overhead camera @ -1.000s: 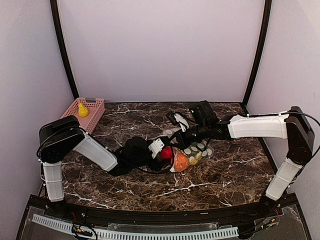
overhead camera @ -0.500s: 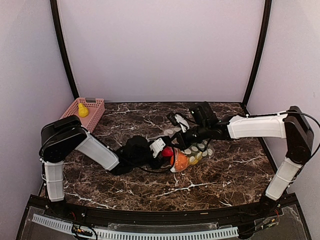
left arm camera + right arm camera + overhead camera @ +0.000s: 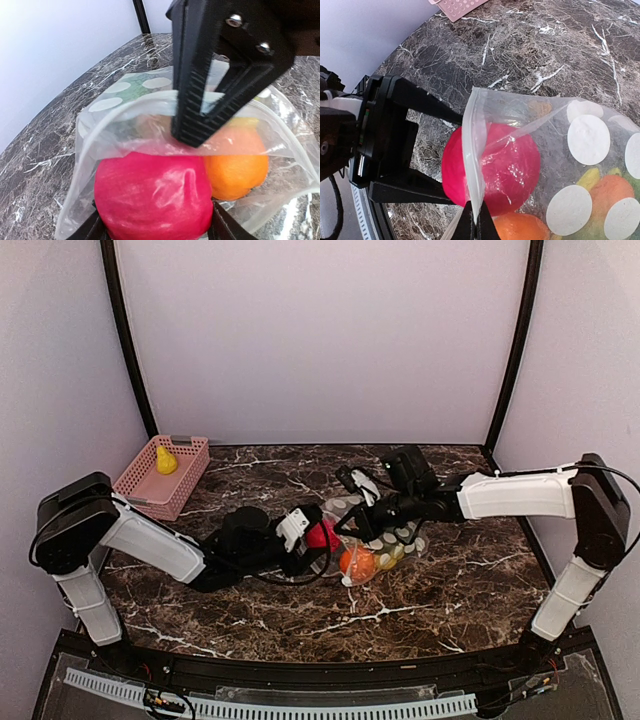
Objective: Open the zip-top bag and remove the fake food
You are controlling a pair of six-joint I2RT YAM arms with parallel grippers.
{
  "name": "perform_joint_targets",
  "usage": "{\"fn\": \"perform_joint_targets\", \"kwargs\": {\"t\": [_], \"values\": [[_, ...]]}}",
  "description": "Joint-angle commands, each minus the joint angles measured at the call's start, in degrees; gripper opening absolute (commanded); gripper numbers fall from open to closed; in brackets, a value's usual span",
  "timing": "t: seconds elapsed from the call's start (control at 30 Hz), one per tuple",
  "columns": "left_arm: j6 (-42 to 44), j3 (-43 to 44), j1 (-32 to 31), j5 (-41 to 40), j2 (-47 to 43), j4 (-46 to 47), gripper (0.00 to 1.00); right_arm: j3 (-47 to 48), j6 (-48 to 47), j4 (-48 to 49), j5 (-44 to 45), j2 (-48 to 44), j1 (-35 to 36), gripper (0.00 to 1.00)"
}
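Left wrist view, left tool (image 3: 156, 230) clasping magenta ball (image 3: 150, 195), right tool (image 3: 192, 136) pinching zip-top bag (image 3: 115, 131) lip

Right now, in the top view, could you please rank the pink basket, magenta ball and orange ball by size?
1. pink basket
2. magenta ball and orange ball: alike, the magenta one partly hidden

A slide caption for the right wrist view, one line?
Right gripper pinches the zip-top bag rim; left gripper grips the magenta ball.
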Motion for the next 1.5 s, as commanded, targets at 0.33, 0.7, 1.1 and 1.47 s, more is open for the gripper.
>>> {"fn": "perform_joint_targets", "kwargs": {"t": [0.33, 0.7, 1.1, 1.47], "values": [[-12.02, -10.97, -2.79, -0.95, -20.23, -7.31, 0.49, -2.64, 0.32, 1.36, 0.67, -4.59, -1.16, 0.00], [-24.22, -6.66, 13.31, -4.56, -34.80, -21.36, 0.49, -3.66, 0.49, 2.69, -0.30, -4.99, -1.19, 0.00], [-30.07, 5.84, 39.33, -4.81, -32.52, -37.16, 0.52, -3.67, 0.22, 2.91, -0.40, -4.95, -1.20, 0.00], [-36.63, 18.94, 54.01, 6.30, -12.44, -37.21, 0.53, -3.14, 0.24, 3.48, -0.98, -3.65, -1.20, 0.00]]}}
